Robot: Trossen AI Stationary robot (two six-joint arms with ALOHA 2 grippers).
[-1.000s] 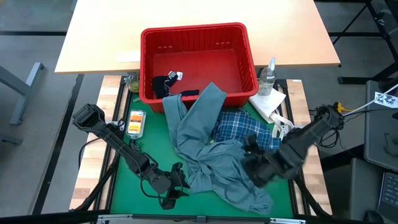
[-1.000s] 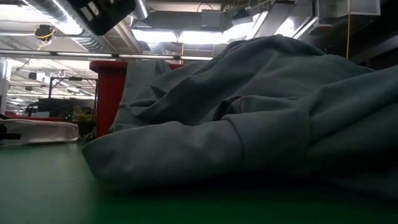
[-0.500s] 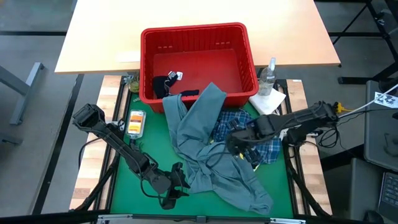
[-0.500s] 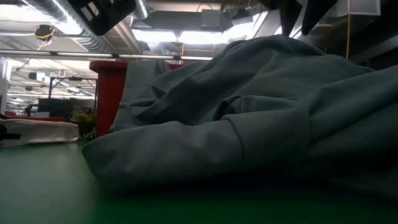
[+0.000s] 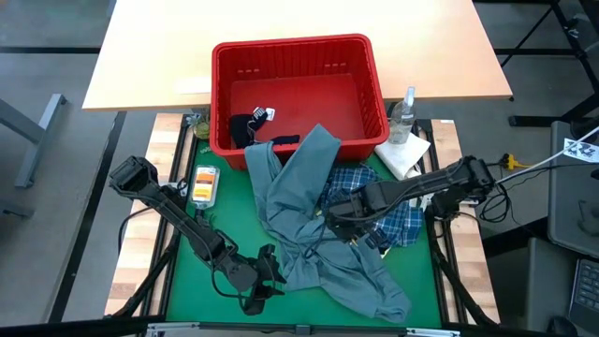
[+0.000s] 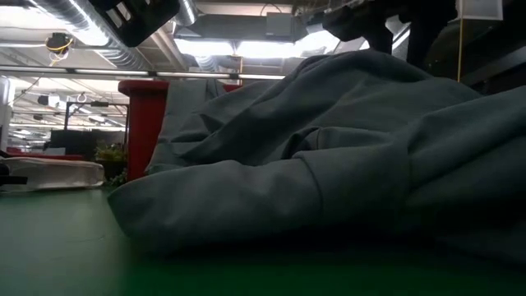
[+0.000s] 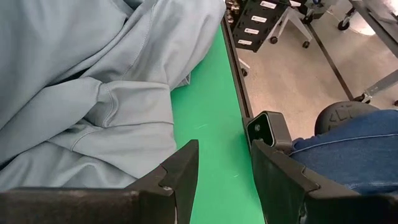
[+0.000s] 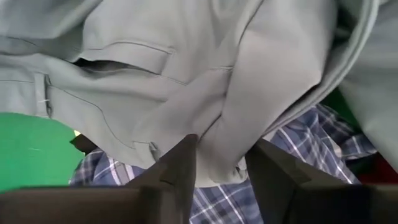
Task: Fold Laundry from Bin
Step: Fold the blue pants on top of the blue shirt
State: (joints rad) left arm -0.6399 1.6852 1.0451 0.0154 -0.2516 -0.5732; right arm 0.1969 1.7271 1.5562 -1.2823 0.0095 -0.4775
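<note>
At the near edge of the green mat [image 5: 187, 271], we see the left gripper [image 5: 265, 278] resting low, its fingers [image 7: 183, 168] spread with only bare mat between them, just beside the hem of the large grey-blue garment [image 5: 318, 234]. A person's jeans-clad knee [image 7: 354, 146] shows past the table edge in the left wrist view; the rest of the person is cut off.

The grey-blue garment sprawls across the middle of the mat and fills much of the low view, hiding whatever lies behind it. One end climbs over the near rim of the red bin [image 5: 298, 51]. Beneath its right side lies the blue-white plaid shirt [image 5: 398, 225], only partly visible.

The right gripper [image 5: 339, 222] reaches in from the right, poised over the garment's middle where grey cloth meets plaid. Its fingers [image 8: 180, 165] stand apart, with a fold of grey-blue cloth bulging between them; we cannot tell whether they touch it.

To the left lies a small orange-and-white packet [image 5: 203, 184]. On the right, a white paper towel [image 5: 402, 154] and a clear bottle [image 5: 404, 112] stand beside the bin. Inside the bin, a dark navy garment [image 5: 245, 126] lies crumpled in the near left corner.
</note>
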